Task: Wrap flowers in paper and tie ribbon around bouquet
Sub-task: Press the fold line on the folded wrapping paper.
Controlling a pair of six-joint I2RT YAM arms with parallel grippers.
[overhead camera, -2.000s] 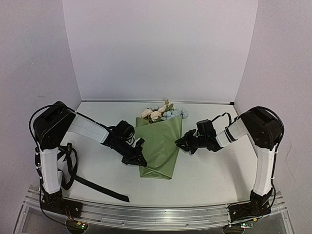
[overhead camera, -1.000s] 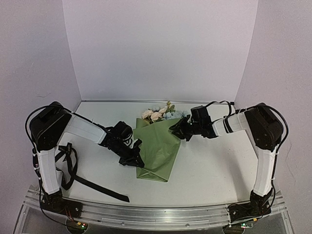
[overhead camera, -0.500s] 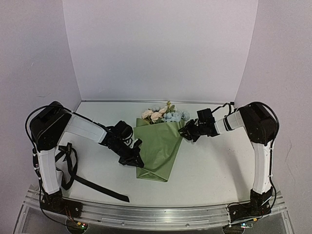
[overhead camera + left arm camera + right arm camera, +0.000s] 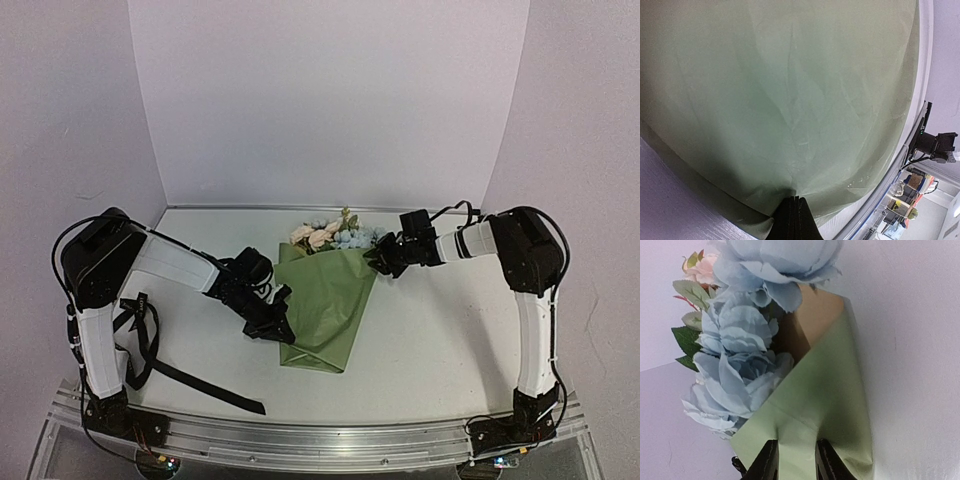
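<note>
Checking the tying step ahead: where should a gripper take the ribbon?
Probably the free tail of the ribbon, from above: it lies straight and flat on the table, while the rest loops close beside the left arm.

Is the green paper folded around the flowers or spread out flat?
Folded. The paper forms a cone around the flowers, whose blooms poke out of its wide end.
</note>
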